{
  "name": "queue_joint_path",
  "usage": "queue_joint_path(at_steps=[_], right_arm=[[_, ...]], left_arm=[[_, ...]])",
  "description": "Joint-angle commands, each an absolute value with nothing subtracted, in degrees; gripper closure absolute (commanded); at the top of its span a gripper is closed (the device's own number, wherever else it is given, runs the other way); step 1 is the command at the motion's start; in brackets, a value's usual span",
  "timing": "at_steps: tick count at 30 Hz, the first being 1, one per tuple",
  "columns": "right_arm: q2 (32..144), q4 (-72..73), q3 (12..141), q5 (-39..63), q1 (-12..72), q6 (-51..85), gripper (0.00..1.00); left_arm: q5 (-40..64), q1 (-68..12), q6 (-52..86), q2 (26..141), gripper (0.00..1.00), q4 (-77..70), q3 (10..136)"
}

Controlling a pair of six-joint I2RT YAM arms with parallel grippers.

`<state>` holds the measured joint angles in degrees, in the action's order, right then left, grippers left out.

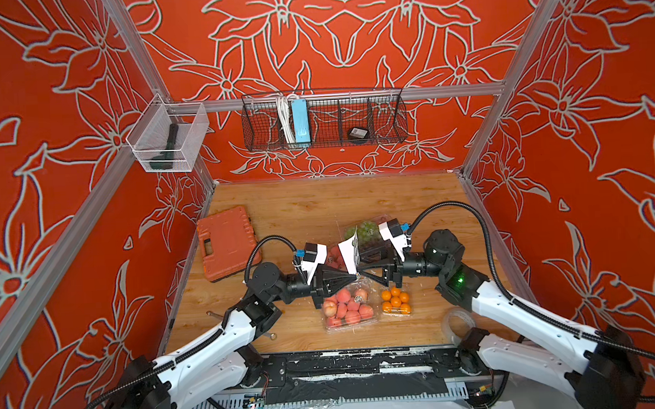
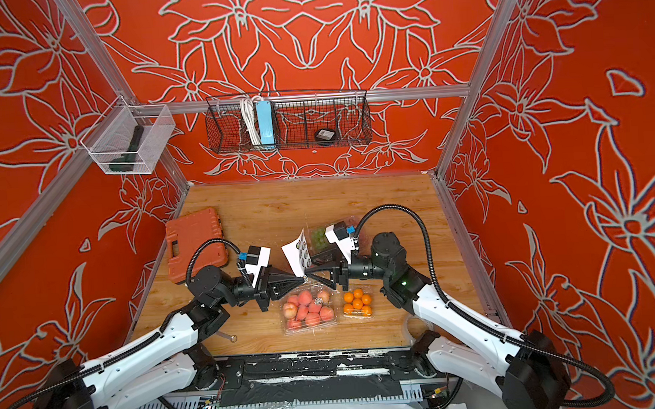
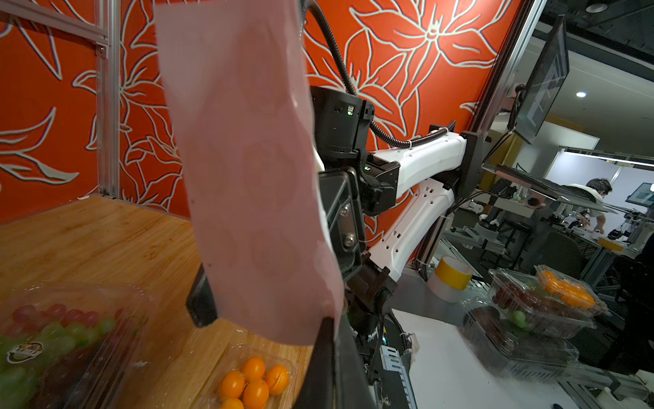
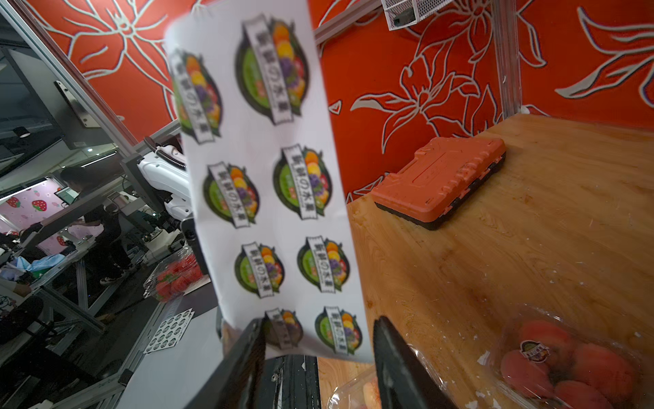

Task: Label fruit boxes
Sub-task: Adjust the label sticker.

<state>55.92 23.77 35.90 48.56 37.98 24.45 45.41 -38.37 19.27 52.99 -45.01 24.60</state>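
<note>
A white sticker sheet (image 1: 349,253) (image 2: 297,253) stands upright above the middle of the table. My left gripper (image 1: 354,276) (image 3: 331,320) is shut on its lower corner. My right gripper (image 1: 362,271) (image 4: 318,322) faces it, open, with one jaw on each side of the sheet's (image 4: 276,194) lower edge. The large peach box (image 1: 346,308) and the orange box (image 1: 395,302) lie just below the grippers. The grape box (image 1: 365,230) (image 3: 53,336) lies behind them with a sticker on its lid. The small peach box (image 1: 334,256) is mostly hidden behind the sheet.
An orange tool case (image 1: 228,241) (image 4: 442,180) lies at the far left of the wooden table (image 1: 299,210). A wrench (image 1: 271,336) lies near the left arm and a clear ring (image 1: 459,321) near the right arm. A wire basket (image 1: 323,119) hangs on the back wall.
</note>
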Motion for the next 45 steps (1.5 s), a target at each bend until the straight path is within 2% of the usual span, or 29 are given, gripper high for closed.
queue_joint_path(at_steps=[1, 3, 7, 8, 11, 15, 17, 19, 21, 23, 27, 31, 32, 34, 37, 41, 45], right_arm=[[53.62, 25.54, 35.9, 47.7, 38.32, 23.27, 0.49], [53.02, 26.16, 35.56, 48.35, 38.32, 23.46, 0.51], [52.68, 24.69, 35.6, 48.6, 38.32, 22.38, 0.69], [52.5, 23.94, 35.63, 48.25, 38.32, 21.8, 0.71], [52.03, 21.07, 36.03, 46.74, 38.08, 19.69, 0.61], [50.67, 18.72, 36.56, 47.45, 37.18, 19.38, 0.31], [50.54, 18.98, 36.45, 47.75, 37.22, 20.12, 0.25], [51.34, 20.03, 36.86, 49.02, 37.09, 20.97, 0.25], [52.82, 23.83, 37.0, 52.8, 37.11, 23.1, 0.31], [53.84, 27.76, 36.92, 55.82, 37.1, 25.4, 0.43], [53.45, 27.44, 36.87, 56.31, 37.11, 24.82, 0.77], [52.53, 24.74, 37.02, 55.36, 37.09, 22.68, 0.99], [52.44, 23.91, 37.11, 54.98, 37.09, 22.14, 1.0], [52.3, 22.96, 37.19, 54.56, 37.09, 21.52, 1.0], [52.04, 21.74, 37.46, 54.17, 37.1, 20.71, 1.0], [51.93, 20.2, 37.75, 53.42, 37.1, 19.52, 1.0], [52.38, 18.62, 38.21, 53.44, 37.13, 18.59, 1.0]], left_arm=[[46.71, -38.67, 19.49, 53.61, 1.0, -45.9, 25.64], [46.62, -38.67, 19.5, 53.79, 1.0, -46.19, 25.67], [47.02, -38.67, 20.15, 53.64, 1.0, -47.2, 25.43], [47.17, -38.67, 20.16, 53.53, 1.0, -47.2, 25.4], [48.52, -38.59, 20.37, 53.05, 1.0, -48.03, 24.77], [50.06, -38.34, 20.27, 51.89, 1.0, -48.37, 24.19], [51.06, -38.17, 20.38, 51.36, 1.0, -49.09, 23.82], [52.38, -38.06, 20.86, 51.22, 1.0, -50.27, 23.6], [52.83, -38.06, 21.12, 51.62, 1.0, -50.54, 23.74], [53.12, -38.08, 21.08, 52.26, 1.0, -50.54, 23.99], [53.34, -37.97, 21.09, 52.82, 1.0, -50.35, 24.03], [52.67, -37.84, 20.73, 52.91, 1.0, -49.86, 24.16], [52.5, -37.73, 20.6, 53.0, 1.0, -49.75, 24.25], [52.29, -37.63, 20.65, 53.26, 0.9, -49.94, 24.42], [52.29, -37.54, 19.92, 53.27, 0.69, -49.16, 25.04], [52.11, -37.45, 18.89, 52.57, 0.46, -47.85, 25.79], [49.62, -36.97, 18.56, 51.41, 0.39, -47.44, 25.97]])
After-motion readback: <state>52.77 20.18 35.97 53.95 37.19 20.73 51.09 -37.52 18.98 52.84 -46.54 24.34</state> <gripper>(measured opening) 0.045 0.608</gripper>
